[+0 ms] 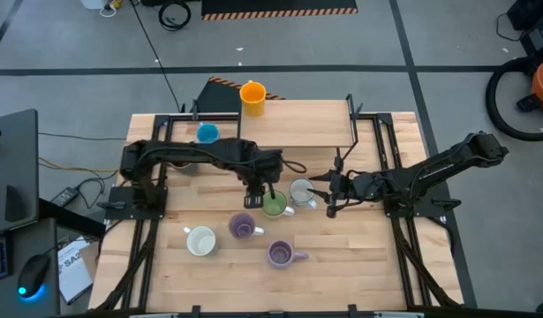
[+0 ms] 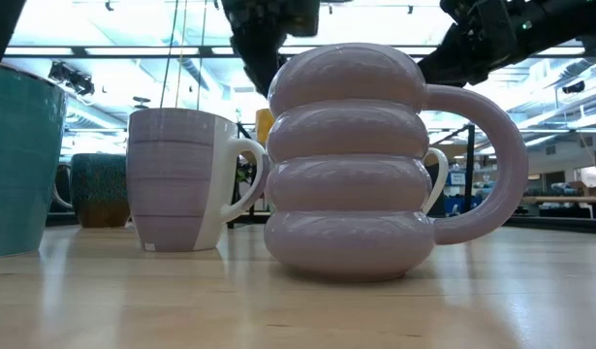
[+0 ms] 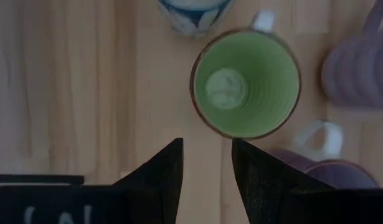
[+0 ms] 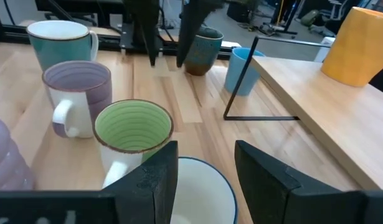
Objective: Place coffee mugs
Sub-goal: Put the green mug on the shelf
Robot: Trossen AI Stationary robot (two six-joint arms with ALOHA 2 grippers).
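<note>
Hovering over the middle of the table (image 1: 342,265), the left gripper (image 1: 262,195) points straight down with the green mug (image 1: 274,206) just beside it at about four o'clock in the high view. Its fingers (image 3: 160,177) stand narrowly apart with bare wood between them and hold nothing; the green mug's rim lies just past their tips, not touched.

From three o'clock the right gripper (image 1: 322,196) reaches in toward a white mug (image 1: 301,192) that stands touching or nearly touching the green one. In the right wrist view the right fingers (image 4: 155,180) stand open above the white mug.

Between seven and eight o'clock from the green mug stands a pale purple mug (image 1: 243,227), with a ribbed pale purple mug (image 1: 281,254) farther toward the front edge and another white mug (image 1: 200,240) at eight o'clock. The blue mug (image 1: 207,134) stands at eleven o'clock by a raised wooden shelf (image 1: 315,124), and the orange mug (image 1: 252,97) stands on that shelf's far left corner. A dark mug (image 4: 202,51) shows beside the blue one in the right wrist view.
</note>
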